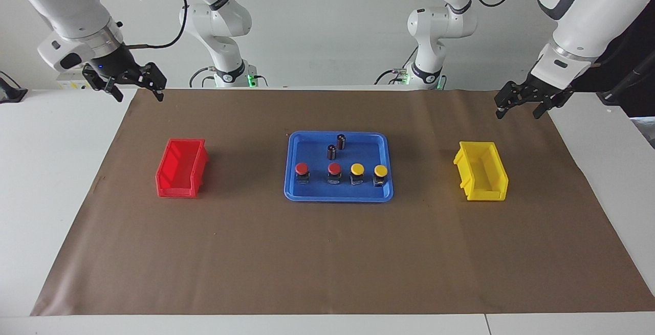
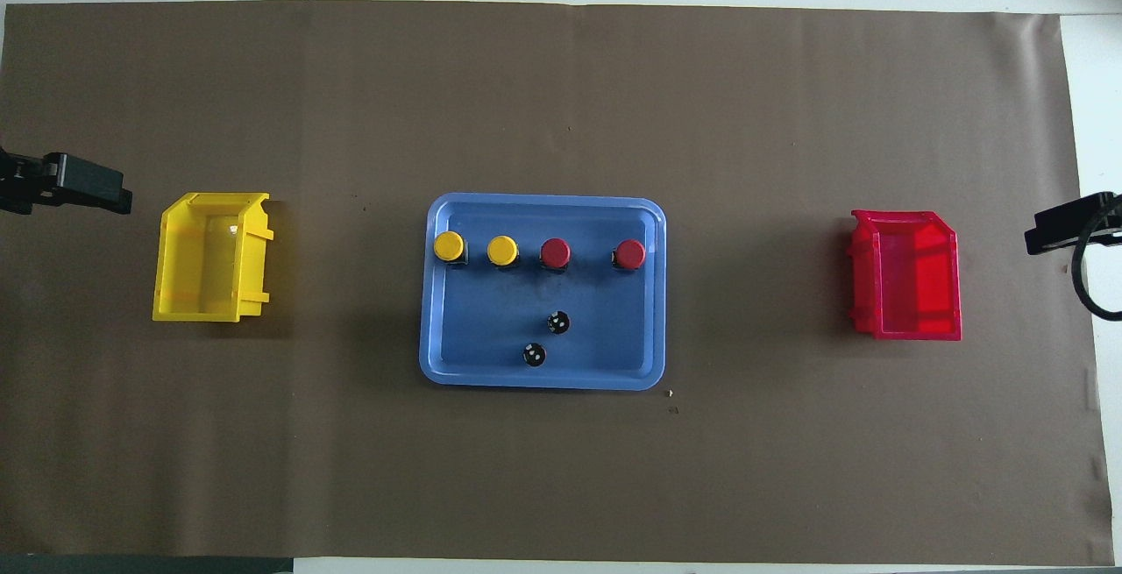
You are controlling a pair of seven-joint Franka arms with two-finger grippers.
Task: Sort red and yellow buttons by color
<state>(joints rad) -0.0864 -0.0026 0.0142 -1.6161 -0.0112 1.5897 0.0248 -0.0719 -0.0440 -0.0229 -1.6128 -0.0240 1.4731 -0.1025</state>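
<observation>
Two red buttons (image 1: 302,169) (image 1: 334,169) and two yellow buttons (image 1: 357,170) (image 1: 380,171) stand in one row in the blue tray (image 1: 337,196), along the side farther from the robots. The reds (image 2: 629,253) (image 2: 555,252) are toward the right arm's end, the yellows (image 2: 502,250) (image 2: 450,246) toward the left arm's end. My left gripper (image 1: 518,112) hangs open and holds nothing, over the mat's end beside the yellow bin (image 1: 486,194). My right gripper (image 1: 139,94), also open with nothing in it, hangs over the mat's edge beside the red bin (image 1: 176,190).
Two small dark cylinders (image 1: 341,141) (image 1: 331,152) stand in the tray, nearer to the robots than the buttons. The yellow bin (image 2: 197,315) and red bin (image 2: 907,333) sit on the brown mat (image 2: 561,486) at either side of the tray (image 2: 543,381), both with nothing inside.
</observation>
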